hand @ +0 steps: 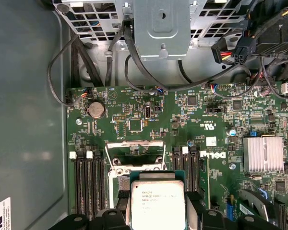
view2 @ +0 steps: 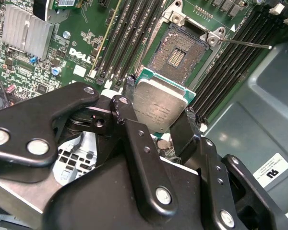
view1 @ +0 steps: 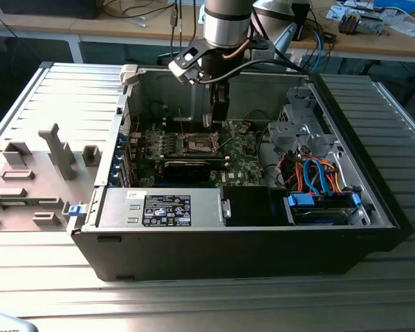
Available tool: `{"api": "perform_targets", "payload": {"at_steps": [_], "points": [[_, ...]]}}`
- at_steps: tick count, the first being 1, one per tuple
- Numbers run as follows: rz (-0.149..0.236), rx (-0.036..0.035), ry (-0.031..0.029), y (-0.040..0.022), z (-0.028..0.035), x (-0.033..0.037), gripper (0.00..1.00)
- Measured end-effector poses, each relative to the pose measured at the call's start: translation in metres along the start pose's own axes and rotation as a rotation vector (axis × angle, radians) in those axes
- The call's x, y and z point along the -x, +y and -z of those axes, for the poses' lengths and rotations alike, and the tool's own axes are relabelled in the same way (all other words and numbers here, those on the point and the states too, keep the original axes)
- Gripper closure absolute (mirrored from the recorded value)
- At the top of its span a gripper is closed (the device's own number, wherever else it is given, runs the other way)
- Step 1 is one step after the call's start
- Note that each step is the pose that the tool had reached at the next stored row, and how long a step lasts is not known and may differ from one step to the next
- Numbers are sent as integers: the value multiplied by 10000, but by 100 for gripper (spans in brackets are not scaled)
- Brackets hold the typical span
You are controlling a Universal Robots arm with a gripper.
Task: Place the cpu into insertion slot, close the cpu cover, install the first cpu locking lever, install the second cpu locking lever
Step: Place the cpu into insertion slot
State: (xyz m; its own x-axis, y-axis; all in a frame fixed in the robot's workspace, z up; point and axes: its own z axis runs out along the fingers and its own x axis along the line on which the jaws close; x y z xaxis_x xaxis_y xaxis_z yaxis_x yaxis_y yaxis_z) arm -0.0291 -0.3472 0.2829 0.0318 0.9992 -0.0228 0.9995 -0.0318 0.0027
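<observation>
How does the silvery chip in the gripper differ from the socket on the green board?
The silvery-topped square cpu has a smooth face; the metal-rimmed insertion slot has a dark pitted centre. The cpu is clamped in the gripper, off the green board; the slot is set in it, empty. Both are square.

We log mid-frame: black two-fingered gripper (view2: 159, 111) clamping the small silvery-topped square cpu (view2: 156, 101) by opposite edges, tilted, near the bare dark-centred, metal-rimmed insertion slot (view2: 175, 53) in the green circuit board (view2: 81, 48).
</observation>
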Motion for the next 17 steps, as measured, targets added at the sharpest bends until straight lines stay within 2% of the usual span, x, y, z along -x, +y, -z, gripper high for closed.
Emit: {"api": "perform_targets", "payload": {"at_steps": [15,17], "points": [[0,0,-1,0,-38,-1,46],[0,0,0,0,-64,-2,46]]}}
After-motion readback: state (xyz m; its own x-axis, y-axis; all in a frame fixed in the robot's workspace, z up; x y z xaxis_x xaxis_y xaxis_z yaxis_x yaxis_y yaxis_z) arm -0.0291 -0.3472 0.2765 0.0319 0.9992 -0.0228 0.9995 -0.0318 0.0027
